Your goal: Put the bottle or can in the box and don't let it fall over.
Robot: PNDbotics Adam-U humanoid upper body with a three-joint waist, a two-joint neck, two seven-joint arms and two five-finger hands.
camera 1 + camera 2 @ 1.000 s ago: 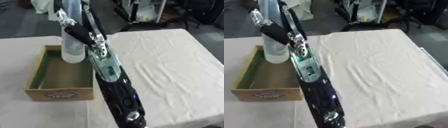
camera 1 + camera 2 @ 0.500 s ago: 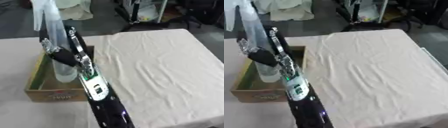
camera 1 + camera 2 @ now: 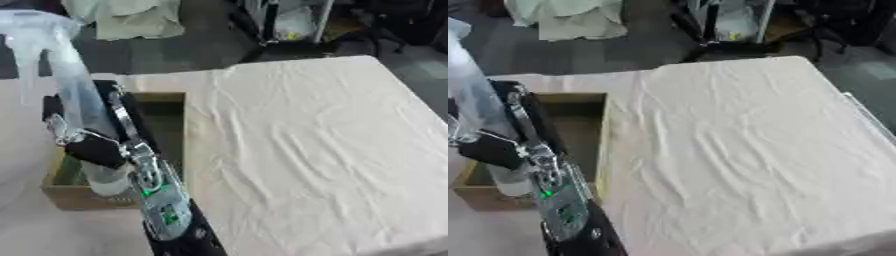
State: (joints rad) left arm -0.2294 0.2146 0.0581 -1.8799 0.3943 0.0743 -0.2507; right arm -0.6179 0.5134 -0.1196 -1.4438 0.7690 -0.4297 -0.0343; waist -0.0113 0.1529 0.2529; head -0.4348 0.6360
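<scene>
One clear plastic bottle [image 3: 74, 100], tall, with a pale spray-type top. One open wooden box [image 3: 166, 100], one white cloth-covered table [image 3: 315, 140]. One robot hand [image 3: 87, 145] in view, and one black arm [image 3: 166, 215] running up from the lower edge.

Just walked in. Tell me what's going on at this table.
A humanoid robot is putting a tall clear bottle into a shallow cardboard box at the left of a cloth-covered table. One hand, on an arm coming up from the bottom edge, is curled round the bottle. The bottle's base is held above the box's near rim. It leans markedly. The arm is the right one.
</scene>
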